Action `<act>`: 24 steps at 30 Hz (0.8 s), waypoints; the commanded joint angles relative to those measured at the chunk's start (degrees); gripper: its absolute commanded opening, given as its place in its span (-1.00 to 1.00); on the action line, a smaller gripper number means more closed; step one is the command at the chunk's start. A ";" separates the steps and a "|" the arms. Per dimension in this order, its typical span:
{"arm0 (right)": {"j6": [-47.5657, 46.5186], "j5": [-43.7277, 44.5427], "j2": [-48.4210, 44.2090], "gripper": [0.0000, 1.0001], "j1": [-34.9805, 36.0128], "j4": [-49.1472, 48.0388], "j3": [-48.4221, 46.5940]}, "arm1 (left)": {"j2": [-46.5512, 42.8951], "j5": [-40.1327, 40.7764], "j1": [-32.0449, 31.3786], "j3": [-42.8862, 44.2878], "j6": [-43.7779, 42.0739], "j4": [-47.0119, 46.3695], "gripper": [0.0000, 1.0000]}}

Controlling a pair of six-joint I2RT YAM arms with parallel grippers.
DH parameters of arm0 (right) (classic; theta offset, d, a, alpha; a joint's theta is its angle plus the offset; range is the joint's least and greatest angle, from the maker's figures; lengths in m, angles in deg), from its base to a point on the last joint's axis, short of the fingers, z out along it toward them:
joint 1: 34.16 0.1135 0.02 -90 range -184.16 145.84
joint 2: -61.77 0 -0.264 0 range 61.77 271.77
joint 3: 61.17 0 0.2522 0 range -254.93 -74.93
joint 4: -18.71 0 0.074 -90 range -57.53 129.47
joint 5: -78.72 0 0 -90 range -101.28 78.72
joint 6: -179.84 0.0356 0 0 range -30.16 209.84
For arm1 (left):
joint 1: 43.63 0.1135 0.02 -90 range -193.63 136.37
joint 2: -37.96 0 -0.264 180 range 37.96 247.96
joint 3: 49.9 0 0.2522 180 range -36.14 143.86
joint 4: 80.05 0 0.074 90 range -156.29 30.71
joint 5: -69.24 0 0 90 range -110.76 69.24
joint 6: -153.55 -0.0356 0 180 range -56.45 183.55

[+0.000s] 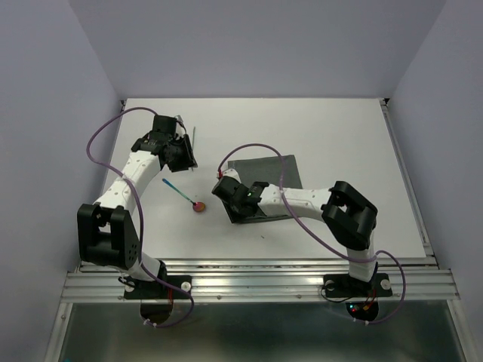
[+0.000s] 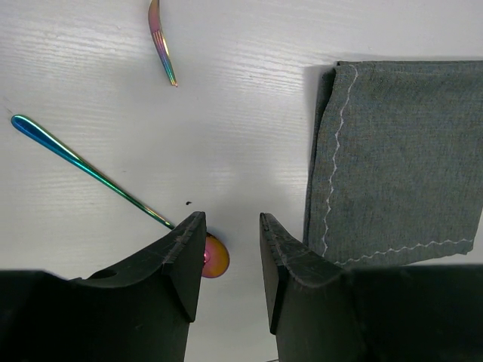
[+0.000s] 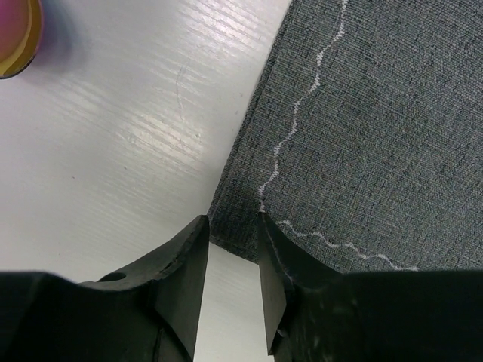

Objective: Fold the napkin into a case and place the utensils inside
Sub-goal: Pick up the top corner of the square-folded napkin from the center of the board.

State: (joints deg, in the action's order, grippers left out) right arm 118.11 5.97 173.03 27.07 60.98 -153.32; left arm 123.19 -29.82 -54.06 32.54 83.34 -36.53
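Observation:
The dark grey napkin (image 1: 260, 170) lies folded on the white table, right of centre, its stitched seams showing in both wrist views (image 2: 400, 151) (image 3: 377, 128). My right gripper (image 1: 224, 188) (image 3: 232, 220) is open low at the napkin's near left corner, the cloth corner lying between its fingertips. The spoon (image 1: 185, 196) lies left of the napkin, with a teal handle (image 2: 75, 158) and a red bowl (image 2: 216, 256) (image 3: 15, 38). The slim utensil (image 1: 194, 136) (image 2: 162, 45) lies farther back. My left gripper (image 1: 183, 154) (image 2: 230, 219) hangs open and empty above the table near the slim utensil.
The white table (image 1: 339, 136) ends at a metal rail (image 1: 256, 283) by the arm bases, with walls on the other three sides. Purple cables (image 1: 102, 132) loop off both arms; the right arm's forearm lies across the napkin's near part.

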 commanded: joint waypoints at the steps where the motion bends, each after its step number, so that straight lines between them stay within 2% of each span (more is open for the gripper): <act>1: 0.73 1.99 0.80 -0.27 0.55 0.32 -1.33 | -1.82 0.01 0.15 -1.10 -0.90 -1.19 -0.09; 13: 0.91 0.76 2.38 -0.28 1.08 -0.21 -1.50 | -1.38 -0.43 0.15 -1.27 -0.90 -1.37 -0.10; 20: 1.17 1.29 1.50 -0.66 1.08 -0.21 -1.41 | -1.03 -0.61 0.15 -1.01 -1.07 -1.46 -0.10; 21: 1.17 1.46 1.50 -0.77 1.08 -0.30 -1.50 | -0.94 -0.61 0.15 -1.10 -0.98 -1.37 -0.10; 24: 1.43 1.82 1.06 -0.94 1.08 -0.21 -1.59 | -0.86 -0.70 0.15 -1.01 -1.16 -1.46 -0.10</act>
State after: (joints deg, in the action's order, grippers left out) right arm 118.63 6.72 174.63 27.44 60.98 -153.32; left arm 123.21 -30.08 -54.02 31.87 83.19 -36.90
